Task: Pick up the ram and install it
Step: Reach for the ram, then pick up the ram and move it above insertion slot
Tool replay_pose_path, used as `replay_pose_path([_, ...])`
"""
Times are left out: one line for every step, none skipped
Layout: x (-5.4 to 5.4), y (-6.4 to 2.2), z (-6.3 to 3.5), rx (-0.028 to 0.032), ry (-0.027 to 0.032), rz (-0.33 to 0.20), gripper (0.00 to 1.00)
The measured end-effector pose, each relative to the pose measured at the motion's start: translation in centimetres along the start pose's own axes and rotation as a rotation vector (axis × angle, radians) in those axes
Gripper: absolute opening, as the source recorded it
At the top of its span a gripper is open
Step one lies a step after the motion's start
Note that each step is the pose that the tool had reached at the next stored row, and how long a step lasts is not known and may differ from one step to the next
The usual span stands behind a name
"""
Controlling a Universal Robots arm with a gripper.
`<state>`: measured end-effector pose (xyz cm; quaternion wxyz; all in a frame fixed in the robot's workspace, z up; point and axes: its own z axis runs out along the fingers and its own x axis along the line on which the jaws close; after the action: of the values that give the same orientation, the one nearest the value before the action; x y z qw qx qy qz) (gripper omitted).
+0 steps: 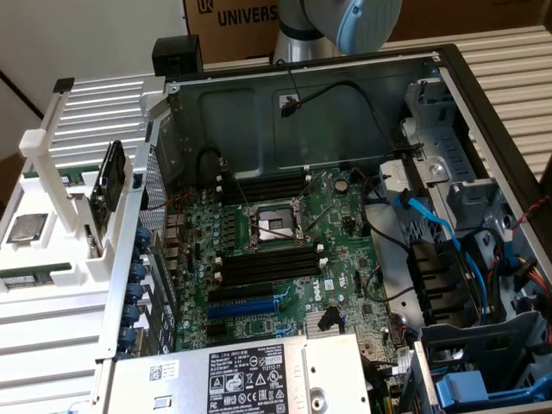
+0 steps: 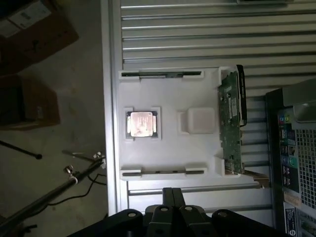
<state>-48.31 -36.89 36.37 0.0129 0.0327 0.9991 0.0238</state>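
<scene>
Barely begun: the gripper (image 2: 173,193), pressed together and empty, hovers by the white tray (image 2: 168,153) holding the ram (image 2: 163,173); the memory slots (image 1: 263,263) look bare.

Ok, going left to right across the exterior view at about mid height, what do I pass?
Processor chip on the white tray → upright expansion card standing in the tray → CPU socket on the motherboard → blue cable inside the open case.
</scene>
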Motion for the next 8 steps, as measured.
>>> replay_pose_path([0.09,-0.01,0.03,-0.0003,-0.0003,0.0,0.11])
replay_pose_path([0.08,-0.01,0.03,-0.0003,-0.0003,0.0,0.11])
replay_pose_path([0.08,-0.01,0.02,-0.0003,-0.0002,0.0,0.11])
replay_pose_path([0.08,-0.01,0.03,-0.0003,-0.0003,0.0,0.11])
replay_pose_path([0.08,-0.01,0.02,-0.0003,-0.0002,0.0,0.11])
replay_pose_path([0.09,0.0,0.02,-0.0003,-0.0003,0.0,0.11])
replay_pose_path([0.09,0.0,0.02,-0.0003,-0.0002,0.0,0.11])
replay_pose_path([0.09,0.0,0.02,-0.0003,-0.0002,0.0,0.11])
